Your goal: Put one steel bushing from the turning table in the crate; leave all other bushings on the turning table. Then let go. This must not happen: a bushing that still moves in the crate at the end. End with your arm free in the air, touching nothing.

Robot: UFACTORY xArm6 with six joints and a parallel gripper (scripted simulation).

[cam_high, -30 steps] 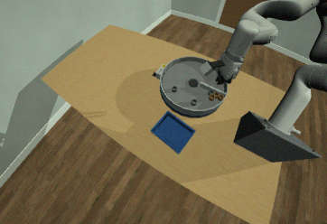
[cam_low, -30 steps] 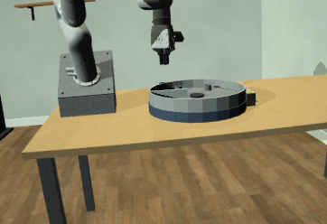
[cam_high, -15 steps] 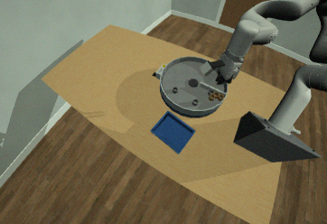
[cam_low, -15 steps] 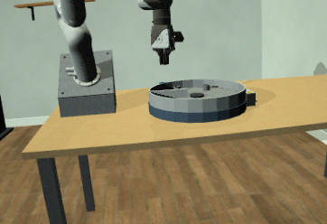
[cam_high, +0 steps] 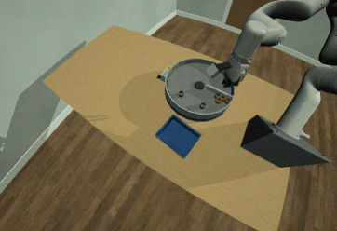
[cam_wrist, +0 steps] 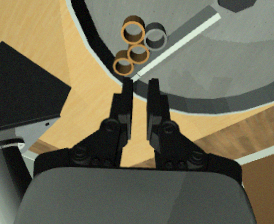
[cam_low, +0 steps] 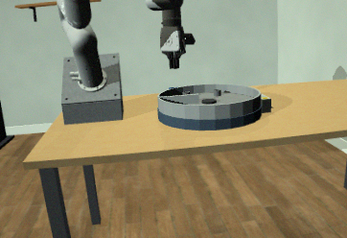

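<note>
The round grey turning table (cam_high: 186, 77) (cam_low: 211, 113) (cam_wrist: 208, 63) stands on the wooden table. Near its right rim lie three brass bushings (cam_high: 222, 100) (cam_wrist: 133, 31) and, touching them, one dark steel bushing (cam_wrist: 154, 35). Two more small grey bushings (cam_high: 203, 104) (cam_high: 180, 94) lie on the near half of the turning table. My gripper (cam_high: 228, 82) (cam_low: 173, 65) (cam_wrist: 140, 91) hangs well above the rim, just outside the cluster. Its fingers are nearly together with nothing between them. The blue crate (cam_high: 188, 126) lies in front of the turning table, with nothing in it.
A raised hub (cam_high: 199, 85) and a divider bar (cam_wrist: 181, 36) sit on the turning table. The robot's grey base block (cam_high: 279, 141) (cam_low: 91, 92) stands at the table's right end. A small box (cam_high: 163, 76) (cam_low: 266, 103) sits against the turning table's left side.
</note>
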